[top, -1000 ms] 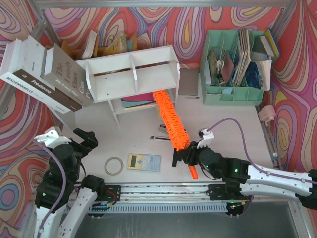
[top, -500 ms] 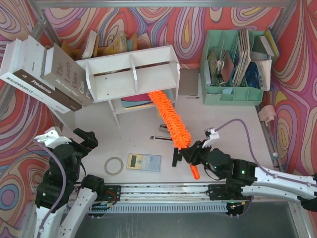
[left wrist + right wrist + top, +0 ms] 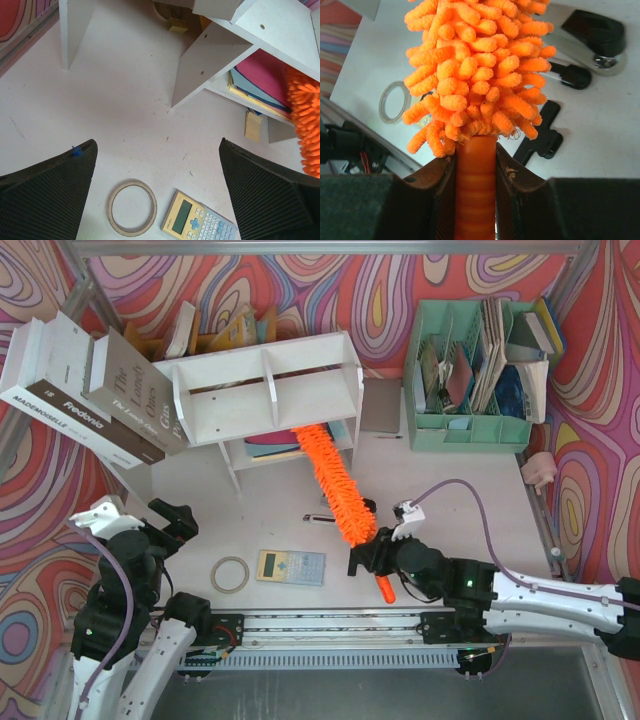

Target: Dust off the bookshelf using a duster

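Two fingers of the right claw (image 3: 372, 558) stay shut tight on the ribbed orange handle (image 3: 475, 200) of a long bright-orange fluffy microfibre duster (image 3: 335, 485). The duster slants up and leftward from the near-centre of the pale counter (image 3: 470, 490) to the small white wooden bookshelf (image 3: 265, 390). Over the past second the fluffy tip has slid leftward along the lower tier, leaving the shelf's right upright and now reaching nearer the middle. There it lies against the pink and blue folders (image 3: 260, 75) stacked in that tier. The claw itself has drifted slightly left with it. That reads as a sweeping stroke in progress across the lower tier, with the left half of that tier and the flat top with its divider fins likely yet to be wiped. Off to the side, the left claw (image 3: 172, 522) hangs over the near-left counter, its fingers spread as wide as they go and nothing between them, taking no part in the work. A yellow-and-blue calculator (image 3: 291, 567) and a ring of tape (image 3: 230, 574) lie on the counter between the two arms, apart from the duster.
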Robot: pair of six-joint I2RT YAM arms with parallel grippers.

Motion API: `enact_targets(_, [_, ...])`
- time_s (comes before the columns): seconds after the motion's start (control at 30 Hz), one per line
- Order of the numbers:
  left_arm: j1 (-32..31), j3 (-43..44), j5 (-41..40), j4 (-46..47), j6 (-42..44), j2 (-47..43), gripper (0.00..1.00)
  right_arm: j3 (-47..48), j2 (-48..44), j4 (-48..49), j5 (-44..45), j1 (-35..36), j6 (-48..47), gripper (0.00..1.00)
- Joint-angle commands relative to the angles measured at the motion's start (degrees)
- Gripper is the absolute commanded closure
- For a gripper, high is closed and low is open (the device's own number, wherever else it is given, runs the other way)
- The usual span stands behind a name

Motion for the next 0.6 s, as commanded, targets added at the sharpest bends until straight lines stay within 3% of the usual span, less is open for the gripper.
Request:
enact_targets(0.0, [0.29,-0.87,0.37,-0.05,-0.33,-0.09,0.02,2.73,2.65,13.0,-6.15,0.23,-6.65,1.0])
enact_targets(0.2, [0.27,-0.87,0.37,-0.08,-0.33,-0.15,0.02,2.66,3.05,14.26,-7.05,0.47,-7.84,1.0])
enact_targets(0.57, [0.33,-0.87,0.46,-0.04,-0.33,-0.28,0.02,0.59,-8.83,-0.74,8.04,0.5,3.06,1.0])
